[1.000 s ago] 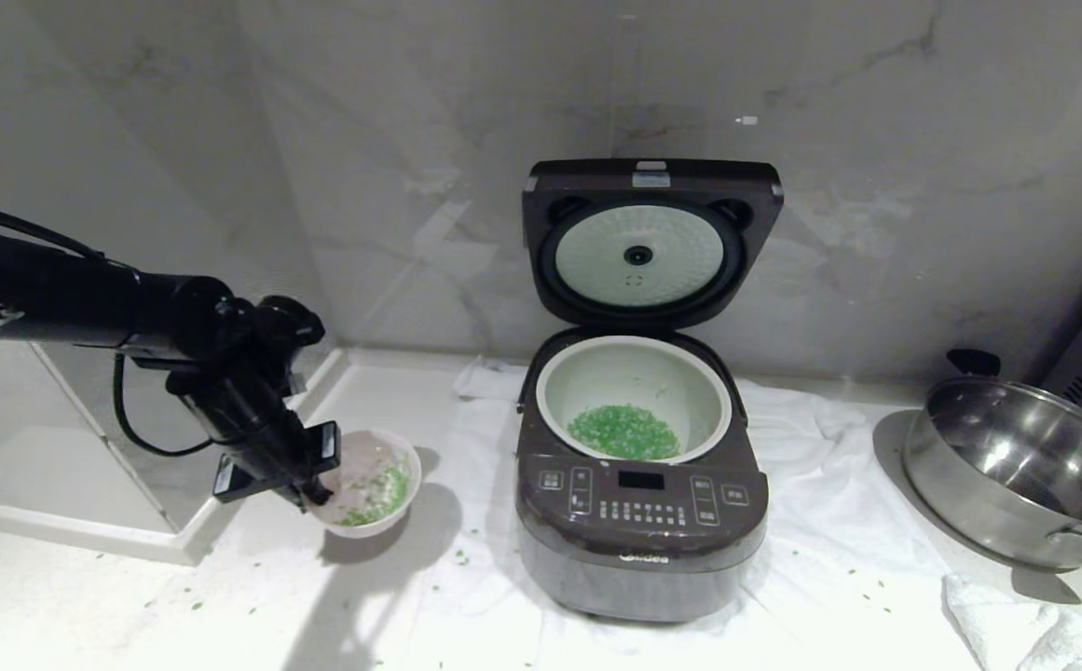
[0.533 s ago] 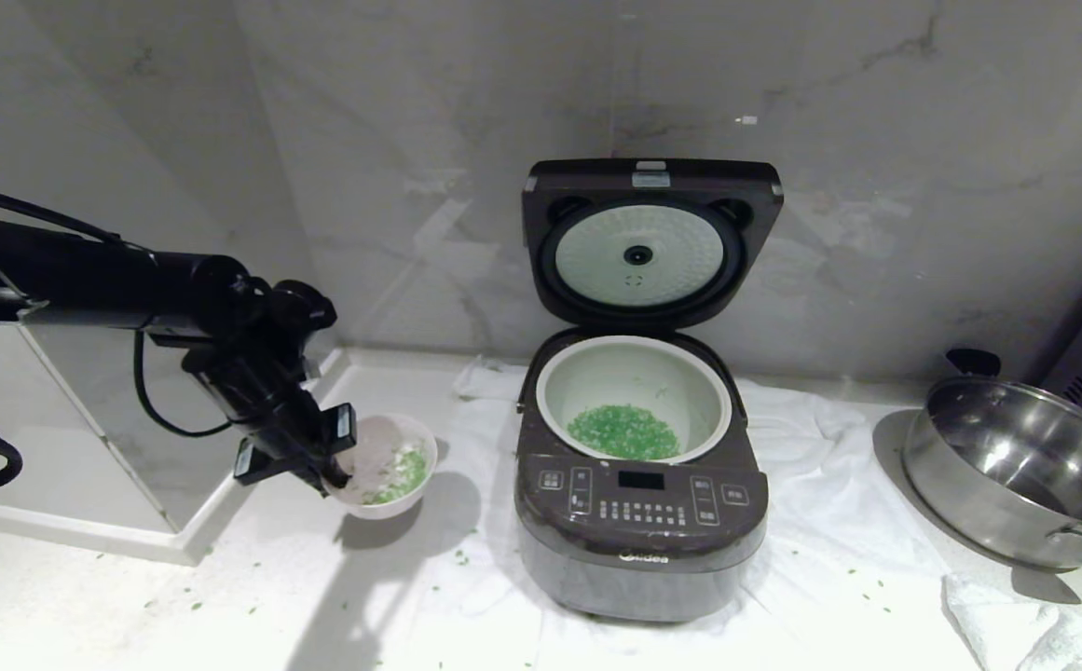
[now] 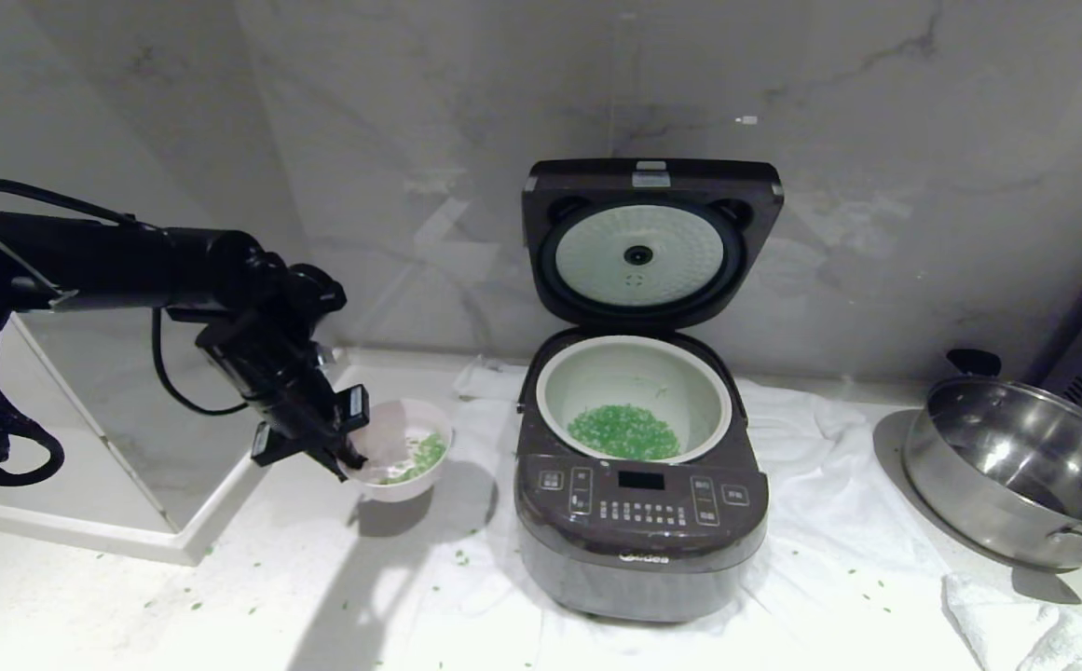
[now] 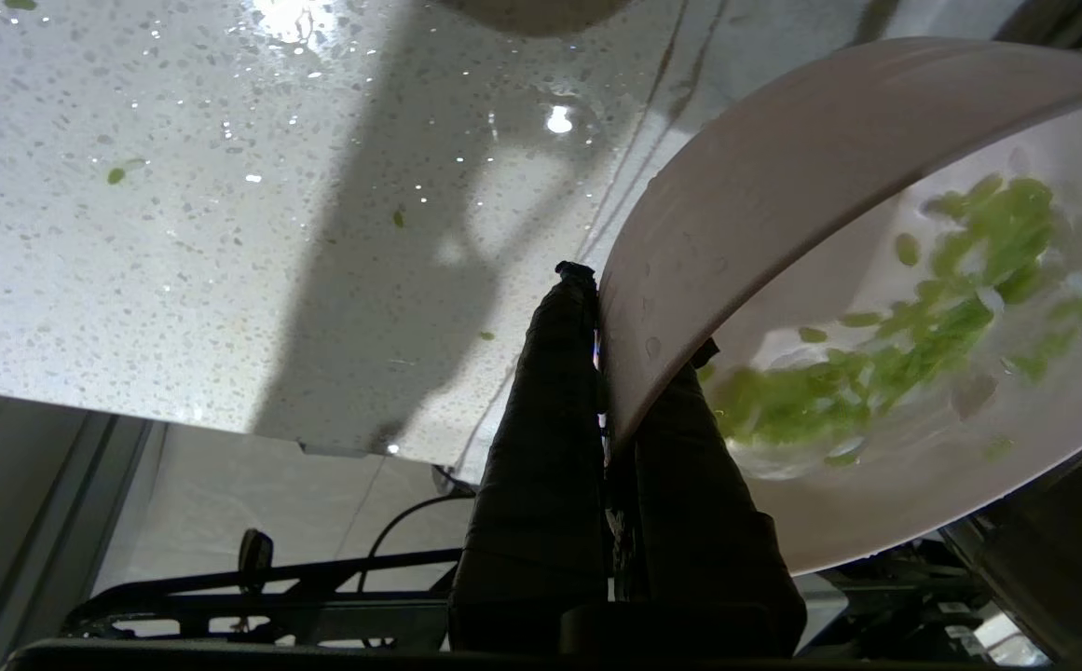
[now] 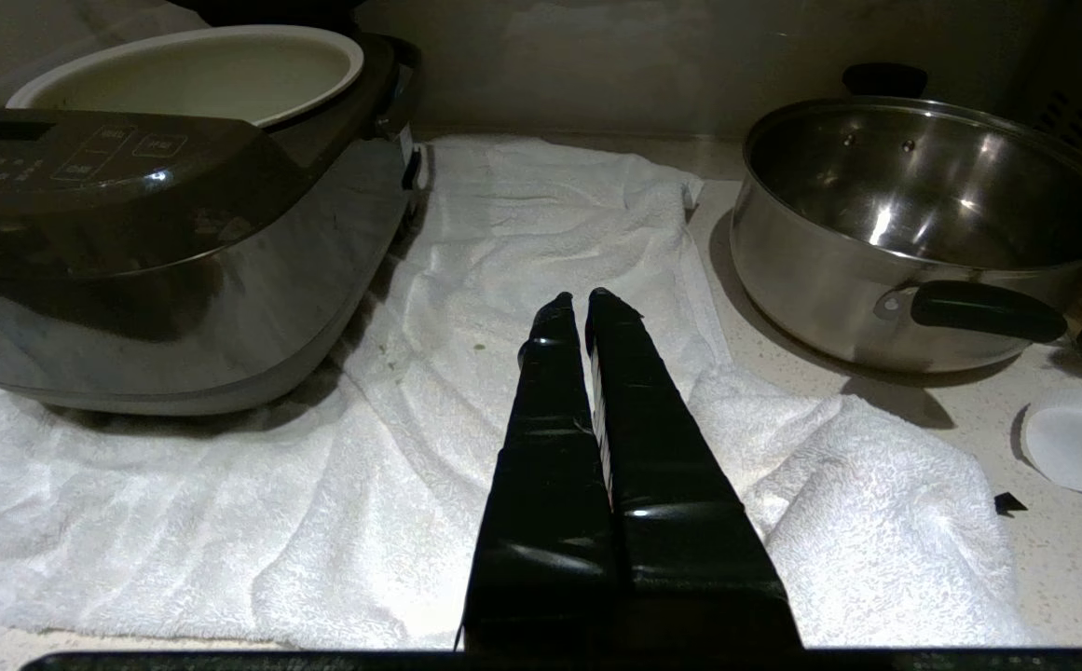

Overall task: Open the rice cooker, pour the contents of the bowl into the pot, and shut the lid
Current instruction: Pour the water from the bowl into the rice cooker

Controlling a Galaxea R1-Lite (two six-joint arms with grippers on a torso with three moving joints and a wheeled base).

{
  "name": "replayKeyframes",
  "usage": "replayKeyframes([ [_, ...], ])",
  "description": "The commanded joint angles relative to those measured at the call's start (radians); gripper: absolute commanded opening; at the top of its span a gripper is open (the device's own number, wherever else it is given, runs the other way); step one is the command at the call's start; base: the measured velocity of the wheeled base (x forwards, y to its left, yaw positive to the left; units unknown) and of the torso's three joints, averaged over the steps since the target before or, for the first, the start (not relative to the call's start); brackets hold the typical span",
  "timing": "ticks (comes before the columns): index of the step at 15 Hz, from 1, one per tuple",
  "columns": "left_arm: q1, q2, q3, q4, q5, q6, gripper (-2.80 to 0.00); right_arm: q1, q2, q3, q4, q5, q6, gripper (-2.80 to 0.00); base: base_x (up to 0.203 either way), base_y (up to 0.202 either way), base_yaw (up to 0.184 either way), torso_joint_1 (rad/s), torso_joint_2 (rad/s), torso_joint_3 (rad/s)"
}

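- My left gripper [image 3: 351,458] is clamped on the near-left rim of the pale pink bowl [image 3: 405,452]; one finger sits outside the wall, the other inside (the left wrist view shows this plainly).
- The bowl hangs clear of the bench [image 3: 84,596], tilted, just left of the rice cooker [image 3: 641,531].
- Some green chopped bits [image 3: 424,454] lie inside the bowl, gathered toward its lower side.
- The cooker's lid [image 3: 650,244] stands upright, its pale round plate facing me.
- The white inner pot [image 3: 634,396] holds a heap of green bits on its floor.
- The cooker sits on a white towel [image 3: 829,559]; loose green bits are scattered over towel and bench.
- A steel pan with black handles [image 3: 1025,475] stands well to the right.
- My right gripper [image 5: 578,303] hovers high, back from the towel, fingers pressed together, empty.
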Motion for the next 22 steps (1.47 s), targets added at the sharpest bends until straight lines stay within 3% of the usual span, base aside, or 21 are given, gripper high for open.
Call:
replayKeyframes([
  [1, -0.006, 0.037, -0.065, 0.046, -0.004, -0.003, -2.80, 0.000, 0.001, 0.000, 0.000, 0.000, 0.000, -2.80, 0.000, 0.000, 0.000, 0.000, 0.00, 0.000],
  [5, -0.029, 0.066, -0.172, 0.138, -0.010, -0.001, -2.80, 0.000, 0.001, 0.000, 0.001, 0.000, 0.000, -2.80, 0.000, 0.000, 0.000, 0.000, 0.00, 0.000],
  [8, -0.047, 0.077, -0.180, 0.145, -0.015, -0.001, -2.80, 0.000, 0.001, 0.000, -0.001, 0.000, 0.000, -2.80, 0.000, 0.000, 0.000, 0.000, 0.00, 0.000],
  [10, -0.048, 0.070, -0.180, 0.141, -0.089, -0.009, -2.80, 0.000, 0.001, 0.000, -0.001, 0.000, 0.000, -2.80, 0.000, 0.000, 0.000, 0.000, 0.00, 0.000],
  [12, -0.058, 0.062, -0.180, 0.107, -0.125, -0.071, -2.80, 0.000, 0.001, 0.000, -0.001, 0.000, 0.000, -2.80, 0.000, 0.000, 0.000, 0.000, 0.00, 0.000],
  [22, -0.099, 0.048, -0.187, 0.059, -0.117, -0.150, -2.80, 0.000, 0.001, 0.000, -0.001, 0.000, 0.000, -2.80, 0.000, 0.000, 0.000, 0.000, 0.00, 0.000],
])
